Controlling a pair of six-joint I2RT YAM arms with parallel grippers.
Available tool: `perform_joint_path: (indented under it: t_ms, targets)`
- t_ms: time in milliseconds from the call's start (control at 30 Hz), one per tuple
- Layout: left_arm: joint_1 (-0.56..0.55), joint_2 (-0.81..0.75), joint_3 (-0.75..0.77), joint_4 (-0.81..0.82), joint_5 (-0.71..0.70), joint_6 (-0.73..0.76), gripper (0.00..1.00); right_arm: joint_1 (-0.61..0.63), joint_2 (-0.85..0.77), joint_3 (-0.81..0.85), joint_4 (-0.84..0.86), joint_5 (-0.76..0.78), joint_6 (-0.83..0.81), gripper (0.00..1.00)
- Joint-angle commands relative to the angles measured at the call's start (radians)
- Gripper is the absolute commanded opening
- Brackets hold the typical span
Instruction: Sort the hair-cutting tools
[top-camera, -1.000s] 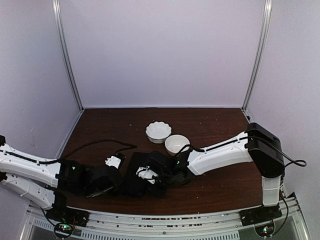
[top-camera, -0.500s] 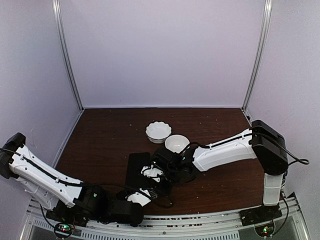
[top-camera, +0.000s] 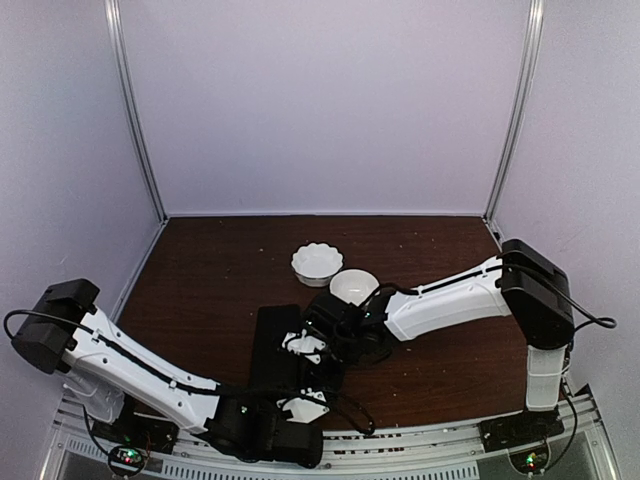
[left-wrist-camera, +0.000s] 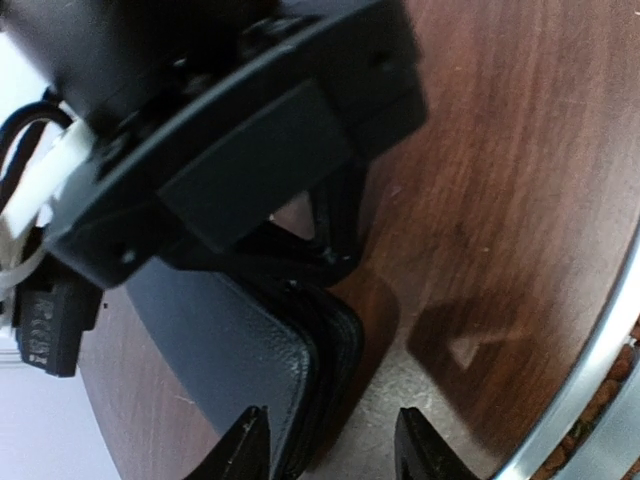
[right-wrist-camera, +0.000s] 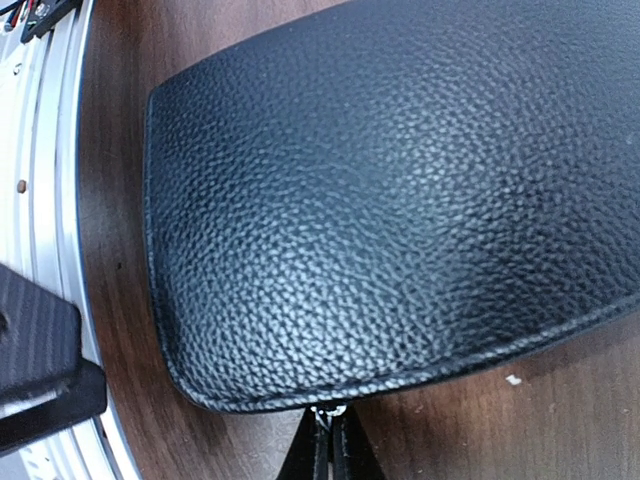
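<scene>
The left gripper (left-wrist-camera: 330, 455) swings round to the near corner of the black case (left-wrist-camera: 250, 350)
Its fingers stand spread astride that corner; the right gripper (right-wrist-camera: 330, 445) stays pressed together on the zip pull (right-wrist-camera: 323, 413) at its tips. No scissors or clips show, likely still inside the case, so unzipping looks next

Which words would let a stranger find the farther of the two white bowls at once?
Start at the dark brown table and find the black case near its front middle. Just beyond it stand two white bowls close together. The farther bowl, on the left, is the one: its rim is wavy like a flower, while the nearer bowl has a smooth rim.
</scene>
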Motion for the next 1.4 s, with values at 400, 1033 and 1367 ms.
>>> perform_joint_path:
  t_ms: [400,1033,1367]
  targets:
    - [0.025,-0.217,-0.191,0.219,0.058,0.069,0.60,-0.004,0.029,0.041,-0.044,-0.071,-0.017,0.00]
    - [0.089,-0.100,-0.150,0.238,0.073,0.210,0.48,-0.007,0.032,0.043,-0.034,-0.082,-0.006,0.00]
    - [0.092,0.043,-0.016,0.115,0.006,0.244,0.38,-0.006,0.031,0.037,-0.040,-0.091,-0.007,0.00]
